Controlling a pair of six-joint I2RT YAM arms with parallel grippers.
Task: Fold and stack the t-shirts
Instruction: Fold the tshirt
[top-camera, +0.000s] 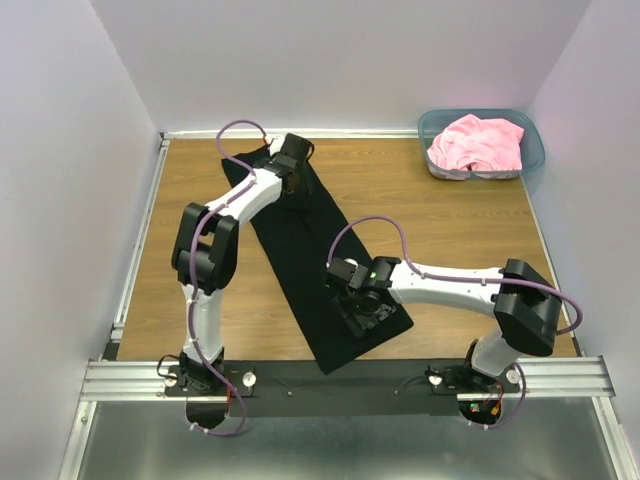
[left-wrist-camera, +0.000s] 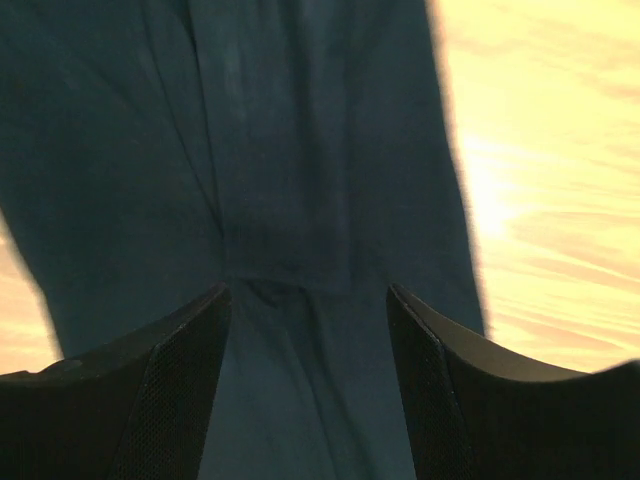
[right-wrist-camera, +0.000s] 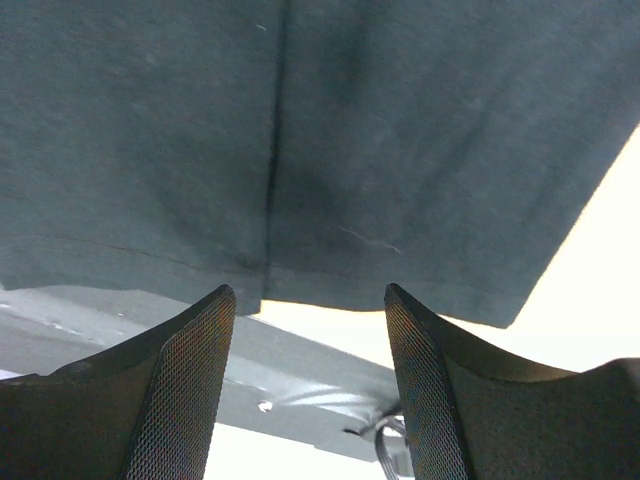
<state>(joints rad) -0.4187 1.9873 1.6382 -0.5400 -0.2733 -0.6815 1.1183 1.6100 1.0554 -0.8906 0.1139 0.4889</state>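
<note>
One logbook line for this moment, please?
black t-shirt: folded strip on table | left pincer: open over far end | right pincer: open over near end | pink t-shirt: in teal bin

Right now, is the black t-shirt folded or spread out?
Folded: the black t-shirt lies as a long narrow strip, flat on the table.
</note>
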